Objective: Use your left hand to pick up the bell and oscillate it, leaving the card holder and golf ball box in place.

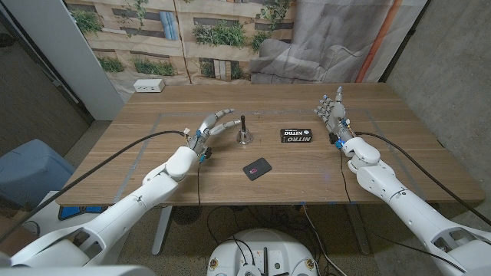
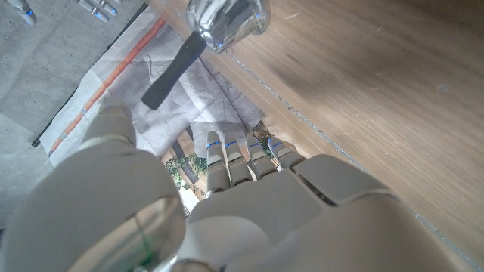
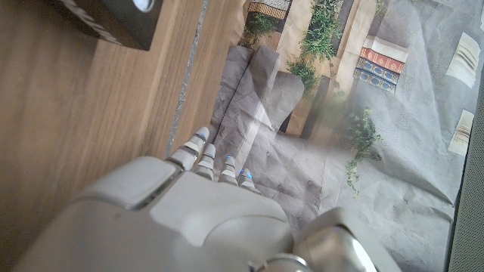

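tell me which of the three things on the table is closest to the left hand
The bell, the upright one with a black handle, stands just beside the left hand. The black golf ball box lies farther toward the right hand, and the dark card holder lies nearer the table's front edge.

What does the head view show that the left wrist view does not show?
Head view alone: the card holder, the golf ball box and the whole right hand, open, apart from all things. Left wrist view alone: a close look at the bell's shiny body. Both: the bell with its black handle, the open left hand near it, the wooden table.
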